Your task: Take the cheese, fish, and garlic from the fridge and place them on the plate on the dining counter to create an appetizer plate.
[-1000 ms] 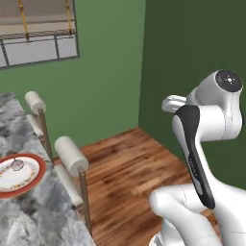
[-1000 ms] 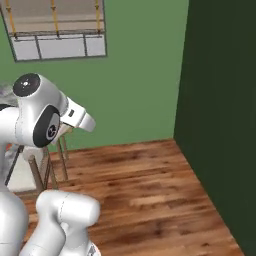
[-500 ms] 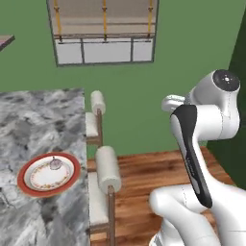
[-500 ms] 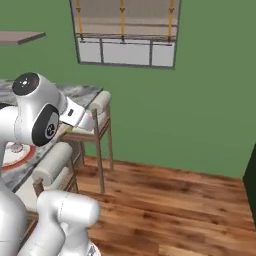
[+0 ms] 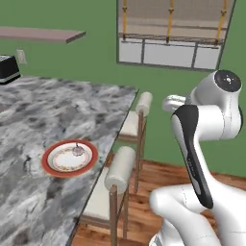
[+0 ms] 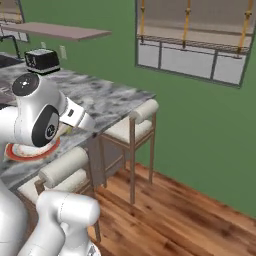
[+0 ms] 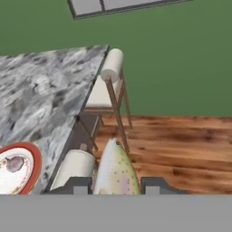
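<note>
Room: green walls, wooden floor, a window (image 5: 175, 36) above; the base has swung round, so the whole view has shifted and the marble worktop (image 5: 53, 120) now fills the left of the left base view.
Plate: the plate (image 5: 70, 157) lies on the worktop near its stool-side edge, now higher and more central in view than a moment ago.
On plate: a small pale lump, likely the garlic (image 5: 77, 151).
End effector: the end effector (image 7: 116, 185) is clamped on the fish (image 7: 116, 172), off the worktop's edge, above a stool (image 7: 76, 167).
Meaning: the carry is nearly over; fish placement comes next.
Cheese: I cannot see it here.
</note>
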You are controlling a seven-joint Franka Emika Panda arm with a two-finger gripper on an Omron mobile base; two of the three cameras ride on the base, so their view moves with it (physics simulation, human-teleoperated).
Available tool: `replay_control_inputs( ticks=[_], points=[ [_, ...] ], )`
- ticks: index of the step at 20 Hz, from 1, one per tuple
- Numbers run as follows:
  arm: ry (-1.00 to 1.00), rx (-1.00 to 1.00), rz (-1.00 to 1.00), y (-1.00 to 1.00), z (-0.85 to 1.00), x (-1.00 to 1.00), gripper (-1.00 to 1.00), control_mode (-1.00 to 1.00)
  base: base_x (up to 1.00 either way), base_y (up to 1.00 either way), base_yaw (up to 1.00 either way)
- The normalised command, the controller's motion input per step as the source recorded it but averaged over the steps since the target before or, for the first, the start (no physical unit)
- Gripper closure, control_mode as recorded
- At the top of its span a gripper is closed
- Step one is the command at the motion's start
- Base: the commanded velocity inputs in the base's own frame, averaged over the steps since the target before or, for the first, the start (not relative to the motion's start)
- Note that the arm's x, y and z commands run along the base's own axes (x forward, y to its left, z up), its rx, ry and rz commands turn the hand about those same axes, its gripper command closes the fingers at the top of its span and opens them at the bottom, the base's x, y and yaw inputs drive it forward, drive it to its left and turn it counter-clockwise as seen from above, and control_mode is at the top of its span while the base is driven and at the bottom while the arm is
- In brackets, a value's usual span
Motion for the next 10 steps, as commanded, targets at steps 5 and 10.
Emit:
replay_control_inputs(
  ticks=[5, 10],
  points=[
    [0.00, 0.00, 0.00, 0.00, 0.00, 0.00, 1.00, 1.00, 1.00, -0.18, 0.68],
    [0.00, 0.00, 0.00, 0.00, 0.00, 0.00, 1.00, 1.00, 1.00, -0.05, 0.68]
  ],
)
